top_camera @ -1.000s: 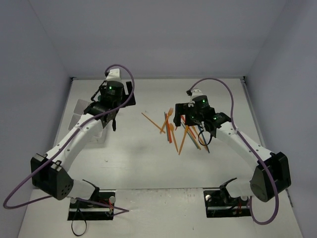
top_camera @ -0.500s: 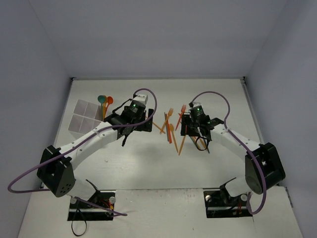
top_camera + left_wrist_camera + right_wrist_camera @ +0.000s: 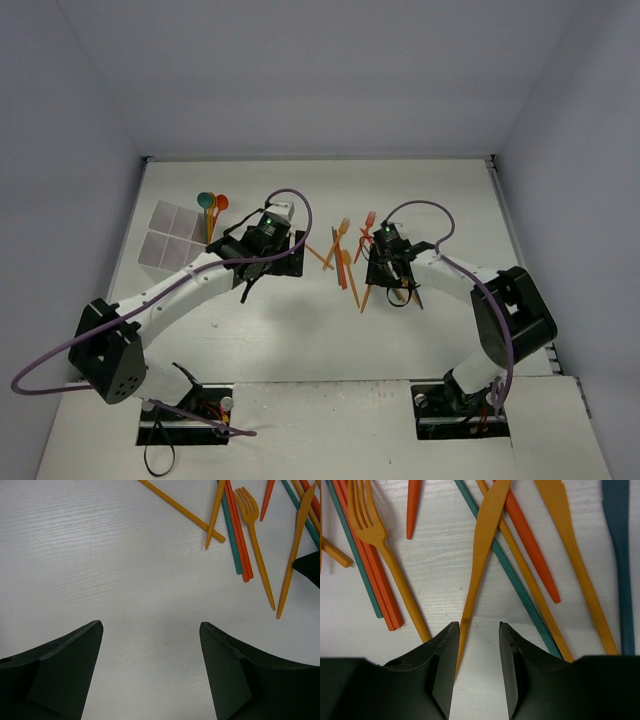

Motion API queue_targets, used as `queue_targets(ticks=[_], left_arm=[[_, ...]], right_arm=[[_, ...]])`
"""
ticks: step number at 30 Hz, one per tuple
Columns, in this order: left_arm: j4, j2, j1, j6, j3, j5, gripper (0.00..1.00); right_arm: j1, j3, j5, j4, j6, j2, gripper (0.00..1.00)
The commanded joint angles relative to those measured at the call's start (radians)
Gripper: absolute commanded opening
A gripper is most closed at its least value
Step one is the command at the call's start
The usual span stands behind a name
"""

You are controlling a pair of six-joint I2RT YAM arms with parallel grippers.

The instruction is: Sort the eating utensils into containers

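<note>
At the middle of the top view, utensil pile (image 3: 350, 258): orange, red and teal pieces lie crossed on the table (image 3: 125, 555), unsorted.
Orange knife (image 3: 482, 555): it runs down the middle of the right wrist view, and its thin end sits between my right fingers.
Right gripper (image 3: 476, 630): a second ago it was spread wide above the pile. Now it is down on the pile and drawn in around that knife end. A gap shows, so I judge it not clamped yet.
Left gripper (image 3: 150, 625): spread wide and empty over bare table, with the pile at the upper right of its view. It has swung from the box toward the pile.
Box (image 3: 165, 215): upper left of the top view. A teal spoon (image 3: 205, 200) and an orange spoon (image 3: 221, 202) show at its upper right corner now that the arm has left. I cannot tell whether they lie in a compartment or beside it.
Meaning: I judge the spoons delivered and the knife next, with most of the sorting remaining.
</note>
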Motion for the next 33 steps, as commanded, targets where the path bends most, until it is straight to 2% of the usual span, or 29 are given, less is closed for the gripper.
queue_targets(ticks=[1, 6, 10, 14, 17, 23, 27, 33], left_arm=[[-0.003, -0.070, 0.003, -0.010, 0.007, -0.001, 0.75], [-0.020, -0.102, 0.002, -0.002, -0.003, -0.002, 0.76], [-0.037, -0.126, 0.003, 0.003, -0.007, -0.001, 0.75], [-0.041, -0.153, 0.003, 0.009, 0.004, 0.022, 0.75], [-0.038, -0.161, 0.003, 0.025, 0.046, 0.062, 0.75], [0.015, -0.161, 0.007, 0.051, 0.155, 0.202, 0.75], [0.140, -0.148, 0.015, 0.008, 0.218, 0.303, 0.75], [0.245, -0.093, 0.018, -0.044, 0.293, 0.402, 0.75]], right_arm=[[0.029, 0.029, 0.053, 0.032, 0.065, 0.043, 0.34], [0.035, 0.033, 0.081, 0.036, 0.121, 0.104, 0.28], [0.035, 0.021, 0.129, 0.033, 0.140, 0.095, 0.10], [0.035, 0.025, 0.165, 0.033, 0.097, 0.035, 0.00], [0.042, 0.056, 0.161, 0.034, 0.025, -0.054, 0.00], [0.117, 0.148, 0.098, 0.036, -0.232, -0.270, 0.00], [0.156, 0.205, -0.053, 0.044, -0.325, -0.331, 0.00], [0.197, 0.268, -0.156, 0.058, -0.380, -0.365, 0.00]])
